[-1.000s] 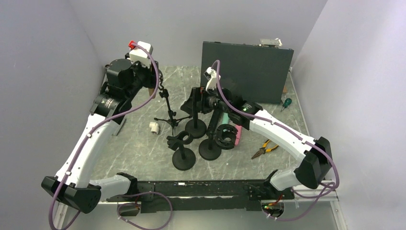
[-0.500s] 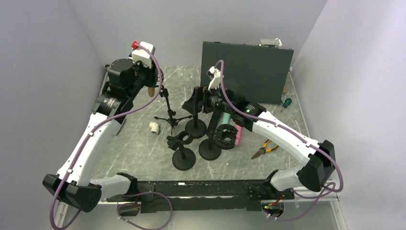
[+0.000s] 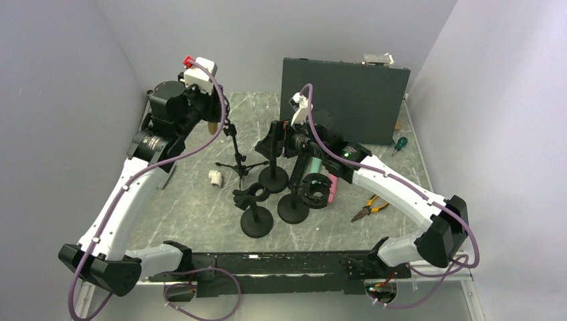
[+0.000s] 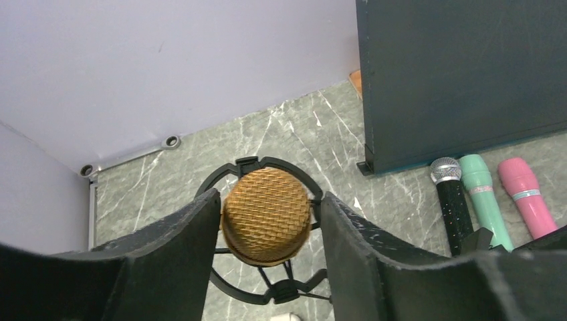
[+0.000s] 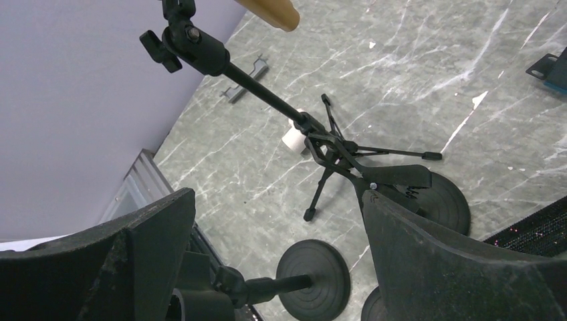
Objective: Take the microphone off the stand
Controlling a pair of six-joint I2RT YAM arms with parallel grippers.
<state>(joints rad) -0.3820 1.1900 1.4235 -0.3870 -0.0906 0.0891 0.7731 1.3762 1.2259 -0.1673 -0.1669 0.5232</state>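
My left gripper [image 3: 211, 118] is partly open around the gold mesh-headed microphone [image 4: 266, 215], which sits upright in the black ring mount [image 4: 281, 293] of the small tripod stand [image 3: 235, 146]. The microphone's gold body [image 3: 212, 127] hangs below the fingers beside the stand's top. In the right wrist view its lower end [image 5: 271, 11] shows just above the stand's clamp [image 5: 194, 43]. My right gripper [image 3: 271, 140] is wide open and empty, to the right of the tripod stand, whose legs [image 5: 334, 154] show between its fingers.
Three black round-base clip stands [image 3: 257, 214] [image 3: 273, 175] [image 3: 294, 204] cluster at the centre. A dark panel [image 3: 344, 99] stands at the back. Black [image 4: 455, 200], teal [image 4: 485, 194] and pink [image 4: 528, 197] microphones lie before it. Pliers [image 3: 369, 207], a screwdriver [image 3: 400, 144] and a white fitting [image 3: 215, 177] lie around.
My left gripper has stayed in place with the gold microphone in it. The right gripper has edged a little to the right.
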